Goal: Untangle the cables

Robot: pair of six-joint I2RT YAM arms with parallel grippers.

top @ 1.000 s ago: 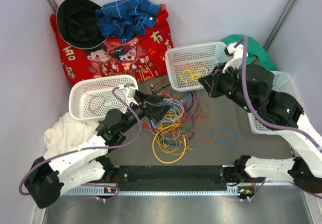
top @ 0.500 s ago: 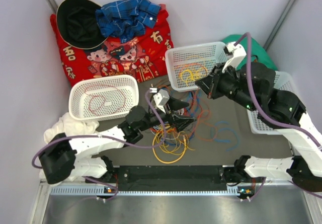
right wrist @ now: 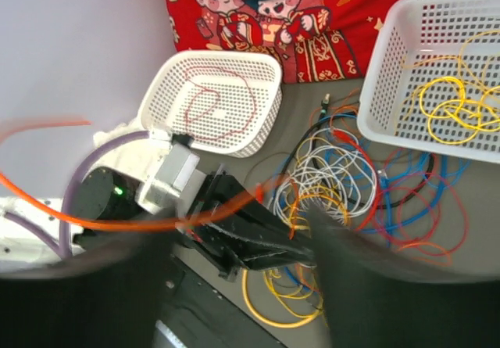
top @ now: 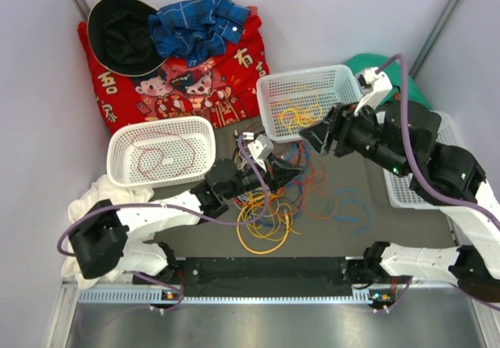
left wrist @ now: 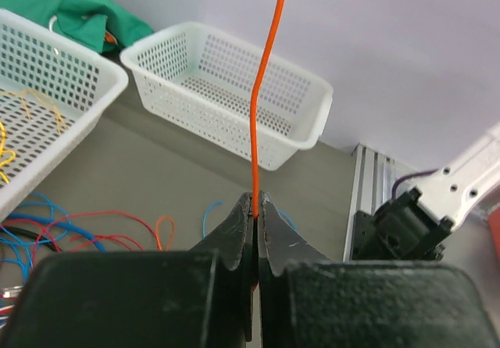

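The cables (top: 269, 195) lie in a tangle of yellow, orange, red, blue and white loops on the table's middle. My left gripper (top: 291, 170) reaches over the tangle. In the left wrist view it (left wrist: 255, 201) is shut on a thin orange cable (left wrist: 262, 90) that rises straight up from the jaws. My right gripper (top: 308, 133) hovers by the middle basket. In the right wrist view it (right wrist: 234, 231) is open, its blurred fingers wide apart, and the orange cable (right wrist: 94, 219) streaks past its left finger. Yellow cables (top: 297, 116) lie in the middle basket, a red cable (top: 160, 156) in the left basket.
Three white baskets stand around the tangle: left (top: 125, 133), middle (top: 269, 86), right (top: 406, 195). A red printed cloth (top: 226, 82), a black hat (top: 125, 35) and a blue plaid cloth (top: 199, 23) lie at the back. A green cloth (top: 398, 78) and a white cloth (top: 101, 203) lie at the sides.
My left arm moved further right above the tangle, and its gripper shut on the orange cable. The right gripper opened and barely moved.
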